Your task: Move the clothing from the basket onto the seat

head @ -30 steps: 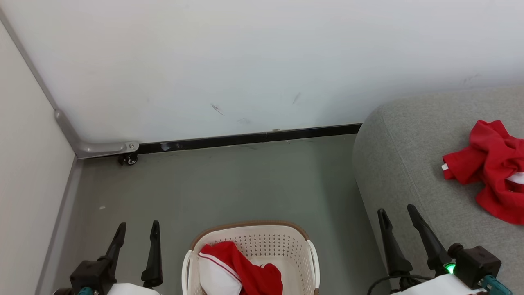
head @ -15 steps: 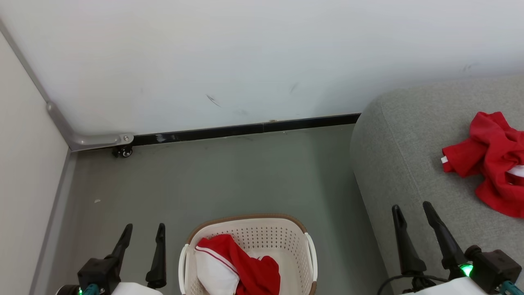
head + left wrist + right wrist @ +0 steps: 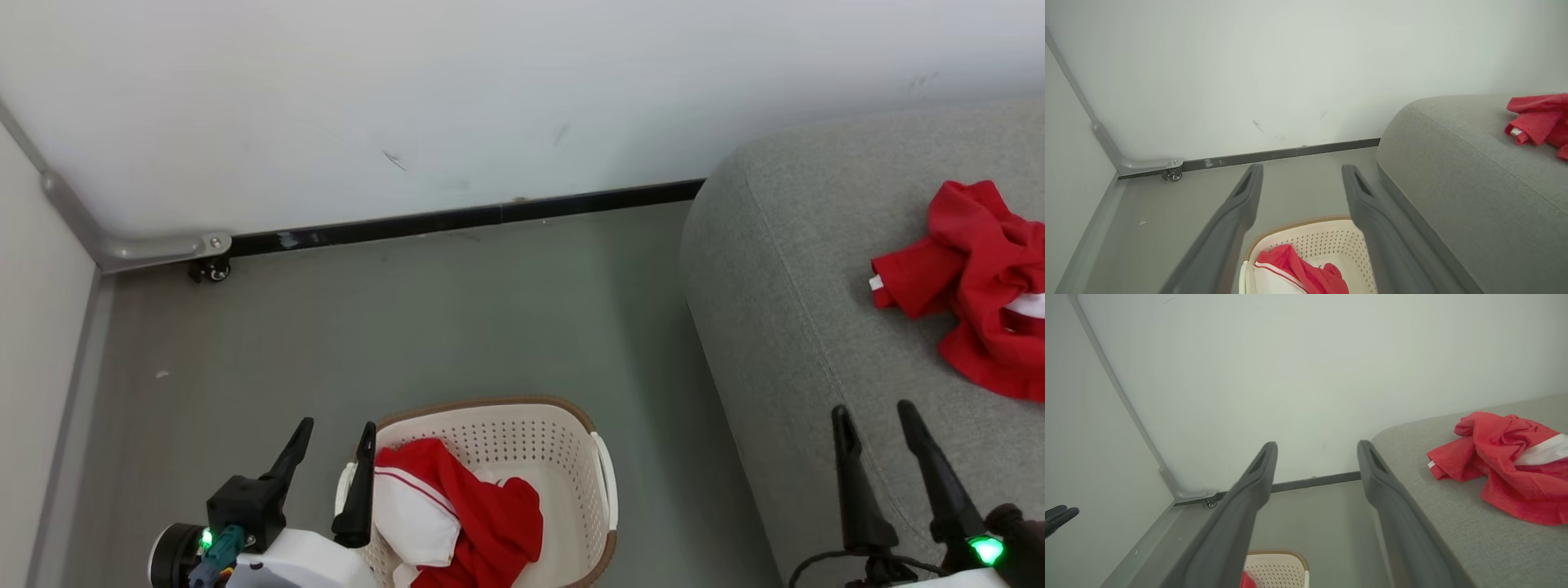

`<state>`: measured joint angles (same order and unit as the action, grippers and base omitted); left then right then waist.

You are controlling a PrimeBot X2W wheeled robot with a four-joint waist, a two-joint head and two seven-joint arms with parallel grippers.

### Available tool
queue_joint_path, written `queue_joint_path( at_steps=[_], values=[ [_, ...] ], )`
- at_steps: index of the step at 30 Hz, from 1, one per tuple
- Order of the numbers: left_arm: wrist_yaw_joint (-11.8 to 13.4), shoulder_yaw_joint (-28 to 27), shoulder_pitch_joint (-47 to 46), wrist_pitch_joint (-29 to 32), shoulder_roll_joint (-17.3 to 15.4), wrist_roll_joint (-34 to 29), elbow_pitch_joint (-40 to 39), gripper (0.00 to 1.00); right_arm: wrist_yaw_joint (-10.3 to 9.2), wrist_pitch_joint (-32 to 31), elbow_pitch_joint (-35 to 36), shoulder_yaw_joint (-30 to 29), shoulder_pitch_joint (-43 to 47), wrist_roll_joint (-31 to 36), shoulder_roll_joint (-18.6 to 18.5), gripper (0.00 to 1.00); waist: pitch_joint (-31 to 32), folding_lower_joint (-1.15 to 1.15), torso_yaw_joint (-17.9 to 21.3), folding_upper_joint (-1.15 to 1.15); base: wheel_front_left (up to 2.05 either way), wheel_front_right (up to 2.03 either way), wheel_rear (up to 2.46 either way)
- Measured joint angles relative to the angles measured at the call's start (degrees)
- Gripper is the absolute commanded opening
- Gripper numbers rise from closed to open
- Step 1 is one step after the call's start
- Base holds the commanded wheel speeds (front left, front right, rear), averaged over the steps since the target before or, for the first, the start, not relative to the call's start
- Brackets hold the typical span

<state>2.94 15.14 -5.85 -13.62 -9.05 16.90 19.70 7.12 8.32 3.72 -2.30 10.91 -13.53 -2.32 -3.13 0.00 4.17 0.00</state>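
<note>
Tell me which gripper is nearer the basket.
Left. The left gripper hangs open at the left rim of the basket; the right gripper is open too, off to its right, over the seat.

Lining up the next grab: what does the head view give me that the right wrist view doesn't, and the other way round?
Head view: the red-and-white garment in full inside the basket, the left gripper open by its left rim, and the right gripper open over the seat edge. Right wrist view: a low, closer look across the seat top at the red garment lying there, white panel showing. Both: basket, seat, that red garment, the wall caster.
</note>
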Motion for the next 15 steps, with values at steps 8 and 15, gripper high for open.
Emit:
queue_joint_path(
  at_steps=[8, 15],
  values=[
    [-0.42, 1.34, -2.38, 1.05, 0.35, -1.18, 4.16, 1.00, 0.00, 0.01, 3.92, -1.42, 0.05, 0.35, 0.12, 1.00, -3.28, 0.00, 1.58, 0.00, 0.00, 0.00, 0.00],
    [-0.41, 1.60, -4.93, 1.35, 0.25, -1.58, 7.91, 1.00, 0.00, 0.01, 6.12, -1.41, 0.21, -0.02, 0.14, 1.00, -6.80, 0.00, 3.26, 0.00, 0.00, 0.00, 0.00]
  ],
)
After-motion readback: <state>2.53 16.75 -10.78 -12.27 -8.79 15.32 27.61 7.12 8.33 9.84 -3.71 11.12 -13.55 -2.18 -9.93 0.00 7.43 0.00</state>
